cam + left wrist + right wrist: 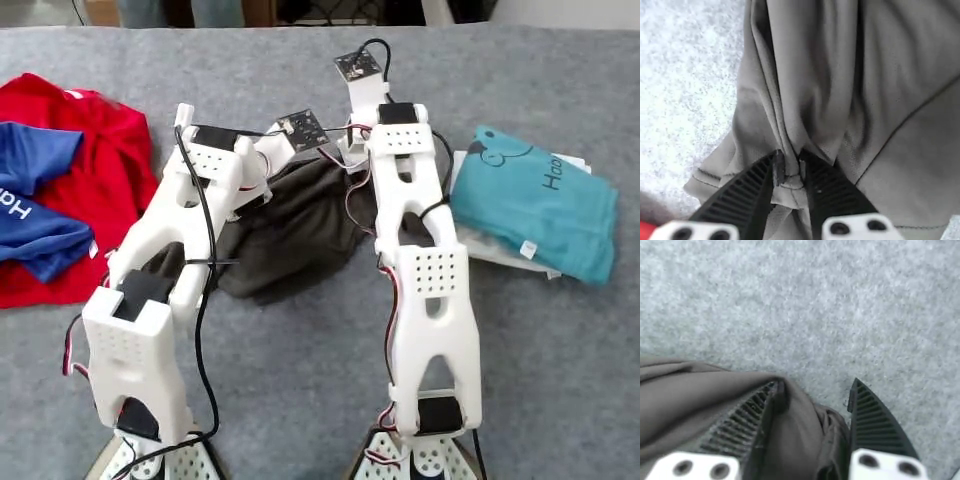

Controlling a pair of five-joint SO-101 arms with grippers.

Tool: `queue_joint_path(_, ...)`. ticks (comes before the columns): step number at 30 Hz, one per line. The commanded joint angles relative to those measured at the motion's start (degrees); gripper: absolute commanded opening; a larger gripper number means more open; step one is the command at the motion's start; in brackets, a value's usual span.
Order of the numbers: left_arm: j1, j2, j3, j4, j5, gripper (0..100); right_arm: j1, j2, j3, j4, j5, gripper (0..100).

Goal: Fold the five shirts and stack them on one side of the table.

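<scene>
Right now the crumpled dark grey-brown shirt (290,235) lies bunched in the middle of the grey felt desk (290,380), between my two arms and mostly under their far ends. The left jaws are clenched on a thin pinch of its fabric close to a stitched hem. The right jaws stand released, with cloth draped over one of them and bare felt beyond the other.

My main worry is that left pinch: it is a narrow ridge of gathered cloth, and I judge a quick pull could slide it free. If I close the right jaws as they sit, they may catch several layers rather than one edge, and the shirt would lift as a lump instead of spreading flat. A wide sweep to the right could also nudge the folded stack.

No bin or tray is in play. The nearest thing to one is that stack at the right, where a folded teal shirt (530,205) rests on folded white cloth (500,250). At the far left an unfolded red shirt (110,150) carries a loose blue shirt (35,220) on top.
</scene>
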Motion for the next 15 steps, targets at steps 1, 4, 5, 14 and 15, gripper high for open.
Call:
queue_joint_path(1,-0.84,-0.97,-2.59,0.0,0.62,9,1.67,0.04,-0.66,0.35,-0.09,21.8)
queue_joint_path(4,-0.92,-1.05,-3.47,2.11,0.62,15,1.67,0.04,-0.66,0.35,-0.09,21.8)
queue_joint_path(5,-0.92,-1.05,-4.79,3.6,0.62,15,1.67,0.04,-0.66,0.35,-0.09,21.8)
queue_joint_path(14,-3.12,-0.44,-9.63,8.0,0.44,13,1.67,0.04,-0.57,0.35,0.0,21.8)
queue_joint_path(15,-3.21,-0.44,-9.63,8.0,0.44,13,1.67,0.04,-0.57,0.35,0.0,21.8)
